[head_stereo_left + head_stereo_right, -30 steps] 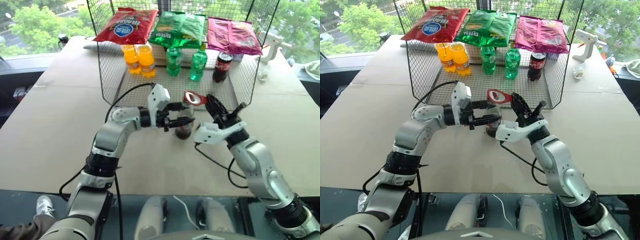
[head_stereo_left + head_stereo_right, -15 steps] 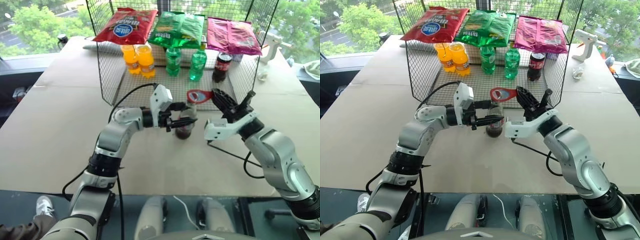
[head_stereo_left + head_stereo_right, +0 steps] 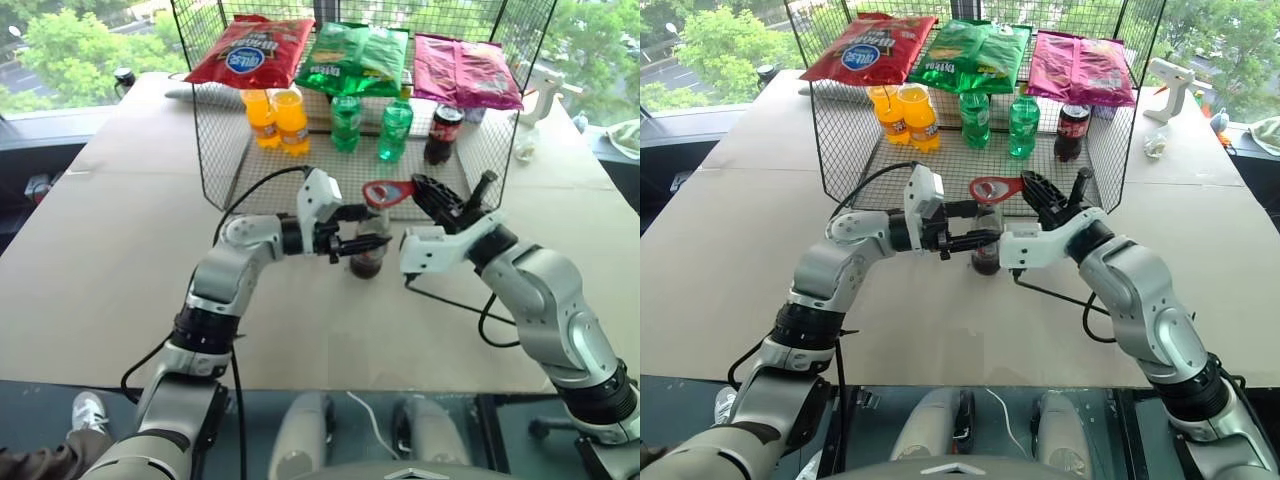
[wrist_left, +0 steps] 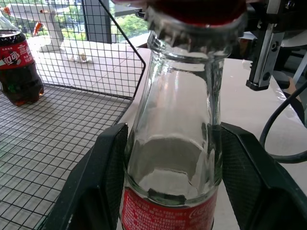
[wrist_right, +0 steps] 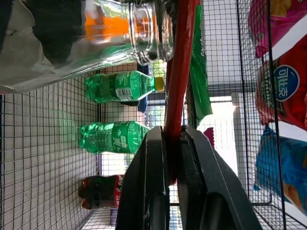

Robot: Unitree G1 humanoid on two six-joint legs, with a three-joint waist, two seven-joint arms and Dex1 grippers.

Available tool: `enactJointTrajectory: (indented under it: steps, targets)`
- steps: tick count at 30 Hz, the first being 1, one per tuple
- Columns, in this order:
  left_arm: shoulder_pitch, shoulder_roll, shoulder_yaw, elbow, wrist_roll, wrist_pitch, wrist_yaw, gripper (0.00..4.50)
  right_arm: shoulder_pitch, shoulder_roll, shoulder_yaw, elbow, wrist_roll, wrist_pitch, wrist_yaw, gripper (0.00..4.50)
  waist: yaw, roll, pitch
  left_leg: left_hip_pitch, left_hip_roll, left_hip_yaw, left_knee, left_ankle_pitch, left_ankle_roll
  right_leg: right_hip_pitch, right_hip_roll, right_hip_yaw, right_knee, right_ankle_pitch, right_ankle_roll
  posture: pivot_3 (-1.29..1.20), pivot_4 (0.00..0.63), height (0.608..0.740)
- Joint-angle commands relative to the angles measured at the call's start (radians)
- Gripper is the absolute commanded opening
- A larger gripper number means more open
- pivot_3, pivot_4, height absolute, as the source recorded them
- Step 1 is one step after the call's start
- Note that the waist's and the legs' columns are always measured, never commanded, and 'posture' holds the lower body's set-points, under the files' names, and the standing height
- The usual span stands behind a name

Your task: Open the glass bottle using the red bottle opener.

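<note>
Gripping glass bottle [image 3: 368, 250] between left fingers [image 4: 103, 172] | right fingers [image 5: 158, 191] pinching red bottle opener [image 3: 385, 192], loop at cap

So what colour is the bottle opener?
The bottle opener is red, clearest in the right wrist view.

Bright, even daylight comes from the windows behind the black wire mesh basket [image 3: 220, 150], beyond which sunlit green trees look nearly washed out. The pale beige worktop [image 3: 100, 250] is evenly lit, with only soft, faint shadows. The head views are sharp, with slight bowing of straight lines toward the edges. In the left wrist view the slim clear glass bottle [image 4: 180, 143] carries pale window reflections. In the right wrist view the near glass is blurred, and a white glare patch sits behind the mesh.
</note>
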Motion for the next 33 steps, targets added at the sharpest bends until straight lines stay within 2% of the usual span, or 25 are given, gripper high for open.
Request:
enactJointTrajectory:
  steps: [1,13,17,20,23,26,29,31,33]
  targets:
    - [-0.003,0.001,0.000,-0.049,-0.017,-0.018,-0.008,2.43,-0.029,0.008,-0.005,-0.009,-0.025,0.001,0.027,0.00,0.000,0.000,0.000,0.000,0.000,0.000,0.000,0.000,0.000,0.000,0.000,0.000,0.000,0.000,0.000,0.00,0.150,0.740]
    - [0.004,0.006,0.001,-0.060,-0.019,-0.016,-0.011,2.43,-0.067,0.090,-0.032,-0.024,-0.015,0.048,0.060,0.00,-0.001,0.000,0.000,-0.001,0.000,0.000,0.000,0.000,0.000,-0.001,0.000,0.000,0.000,0.001,0.001,0.00,0.150,0.740]
    - [0.003,0.008,0.002,-0.061,-0.018,-0.016,-0.011,2.43,-0.068,0.157,-0.079,-0.051,0.038,0.135,0.076,0.00,-0.001,0.001,0.001,-0.001,0.000,0.000,0.000,0.000,0.000,-0.001,0.000,0.000,0.000,0.001,0.001,0.00,0.150,0.740]
    - [0.001,0.008,0.002,-0.059,-0.017,-0.018,-0.011,2.43,-0.048,0.267,-0.150,-0.121,0.142,0.299,0.124,0.00,0.000,0.001,0.001,-0.002,0.000,0.000,0.000,0.000,0.000,-0.001,0.001,0.000,0.000,0.002,0.002,0.00,0.150,0.740]
    - [-0.002,0.007,0.004,-0.056,-0.016,-0.020,-0.009,2.43,-0.007,0.329,-0.222,-0.221,0.217,0.474,0.193,0.00,0.002,0.001,0.001,-0.002,0.000,0.000,0.000,0.000,0.000,-0.001,0.001,-0.001,0.000,0.004,0.001,0.00,0.150,0.740]
    - [0.002,0.009,0.007,-0.058,-0.015,-0.024,-0.008,2.43,0.033,0.391,-0.336,-0.345,0.349,0.769,0.299,0.00,0.001,0.001,0.001,-0.003,0.000,0.000,0.000,0.000,0.000,-0.001,0.001,-0.001,0.000,0.005,0.000,0.00,0.150,0.740]
    - [0.004,0.010,0.011,-0.061,-0.018,-0.025,-0.007,2.43,0.050,0.386,-0.382,-0.413,0.443,0.974,0.353,0.00,-0.001,0.002,0.001,-0.002,0.001,-0.001,0.000,0.000,0.000,-0.001,0.001,-0.001,0.000,0.005,0.000,0.00,0.150,0.740]
    - [0.007,0.011,0.013,-0.064,-0.020,-0.026,-0.008,2.43,0.085,0.380,-0.404,-0.449,0.527,1.167,0.398,0.00,-0.002,0.003,0.002,-0.002,0.001,-0.001,0.000,-0.001,0.001,-0.002,0.001,-0.001,0.000,0.005,0.000,0.00,0.150,0.740]
    - [0.011,0.013,0.012,-0.068,-0.020,-0.029,-0.010,2.43,0.121,0.418,-0.436,-0.437,0.613,1.408,0.416,0.00,-0.001,0.003,0.002,-0.002,0.001,-0.002,-0.001,-0.002,0.004,-0.002,0.001,-0.001,0.000,0.003,-0.003,0.00,0.150,0.740]
